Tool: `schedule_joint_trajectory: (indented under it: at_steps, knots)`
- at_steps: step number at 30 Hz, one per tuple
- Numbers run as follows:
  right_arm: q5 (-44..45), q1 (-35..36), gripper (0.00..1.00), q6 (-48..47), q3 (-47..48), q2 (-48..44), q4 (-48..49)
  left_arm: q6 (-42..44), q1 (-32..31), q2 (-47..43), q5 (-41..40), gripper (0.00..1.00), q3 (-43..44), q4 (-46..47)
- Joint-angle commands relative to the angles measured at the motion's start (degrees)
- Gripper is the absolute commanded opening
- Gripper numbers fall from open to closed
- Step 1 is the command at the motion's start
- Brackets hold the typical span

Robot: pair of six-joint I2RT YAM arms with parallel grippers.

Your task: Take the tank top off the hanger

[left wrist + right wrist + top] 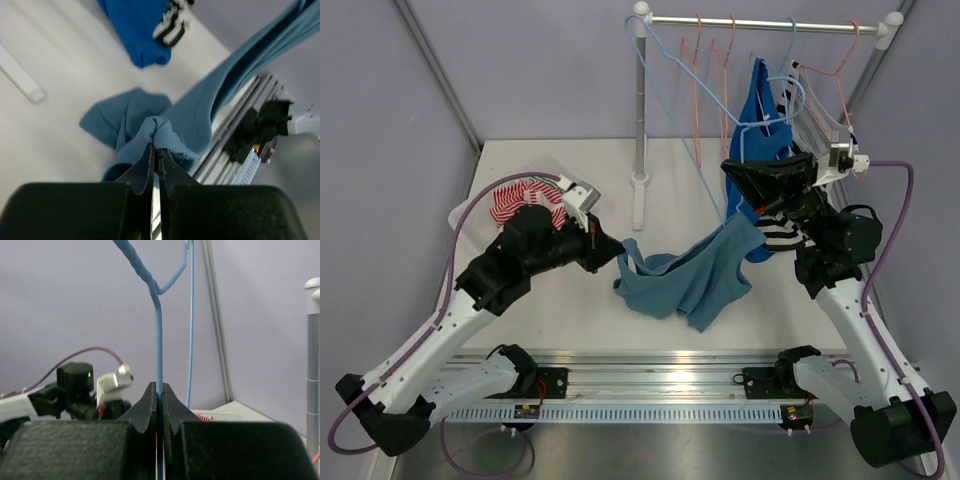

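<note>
White table [570, 315]: L end effector [156, 149] pinches tank top [685, 275]; R end effector [160, 388] clamps hanger [159, 340].

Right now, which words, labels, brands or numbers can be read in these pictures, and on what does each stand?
None can be read.
Red-yellow spot at left arm base: too small to tell.
Tank top in left gripper, blue hanger in right gripper: no text.

Pale purple walls [540, 70] stand behind a white worktop [570, 320]. A white clothes rack [640, 110] stands at the back of it.
</note>
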Motion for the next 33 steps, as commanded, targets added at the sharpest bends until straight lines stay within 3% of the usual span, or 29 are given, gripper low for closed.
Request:
schedule_joint_trajectory:
  at_steps: [1, 4, 6, 9, 10, 11, 13, 15, 16, 17, 19, 20, 21, 25, 27, 28, 33]
  knots:
    - [9.93, 0.74, 0.0, -7.59, 5.61, -3.07, -0.37, 0.7, -1.84, 1.66, -1.3, 0.0, -2.21, -5.24]
    - [16.59, 0.74, 0.0, -18.25, 13.46, -6.68, -29.52, 0.15, -2.63, 1.84, -11.85, 0.0, -1.78, -8.93]
    - [21.0, 0.74, 0.0, -19.25, 11.72, -8.53, -30.06, 0.51, -2.72, 1.93, -15.56, 0.0, -1.6, -10.6]
    - [18.38, 0.74, 0.0, -14.87, -1.25, -12.05, -7.47, 0.77, -3.42, 1.58, -11.46, 0.0, -3.17, -8.16]
    - [17.76, 1.35, 0.0, -7.98, -10.78, -9.96, 15.86, 0.51, -3.6, 1.23, -8.65, 0.0, -3.79, -6.4]
    - [16.45, 1.71, 0.0, -4.86, -13.49, -7.33, 25.05, 0.16, -3.6, 0.62, -2.71, 0.0, -4.32, -2.73]
    - [12.59, 2.58, 0.0, 1.29, -12.83, 0.21, 33.65, -1.42, -4.04, 0.0, 0.6, 0.0, -5.29, 0.11]
    - [6.19, 2.76, 0.0, 2.29, -8.27, 1.13, 22.93, -1.95, -4.57, -0.27, -4.82, 0.0, -3.98, -1.98]
    - [4.85, 3.2, 0.0, -2.32, -2.15, -0.61, 4.07, -1.95, -5.0, -0.18, -8.24, 0.06, -2.06, -4.08]
    - [5.36, 4.6, 0.0, -6.89, 1.04, -1.67, -6.13, -1.87, -5.1, -0.09, -15.58, 0.1, -1.17, -8.8]
    - [11.13, 7.32, 0.0, -19.26, 7.82, -5.17, -29.29, -1.34, -5.18, -0.71, -21.69, 0.15, -0.11, -12.61]
    - [17.95, 8.64, 0.0, -21.25, 9.32, -6.24, -34.74, -1.25, -5.18, -1.23, -24.42, 0.2, -0.11, -15.15]
    - [21.15, 8.74, 0.0, -21.79, 12.56, -7.03, -44.8, -0.9, -5.18, -2.28, -25.14, 0.31, -0.28, -15.87]
    - [28.73, 8.83, 0.0, -21.36, 19.61, -3.71, -63.3, -0.02, -5.18, -4.48, -24.71, 0.56, -0.9, -19.03]
    - [32.42, 9.18, 0.0, -21.09, 23.29, -0.04, -68.35, 0.94, -5.18, -5.36, -26.11, 0.78, -0.37, -20.44]
    - [34.09, 9.44, 0.0, -21.26, 24.79, 1.21, -72.98, 1.21, -5.18, -6.24, -26.9, 0.99, -0.02, -21.84]
    - [43.84, 14.61, 0.0, -24.07, 34.62, 10.42, -80.74, 3.4, -5.18, -10.98, -34.02, 0.99, -0.98, -22.91]
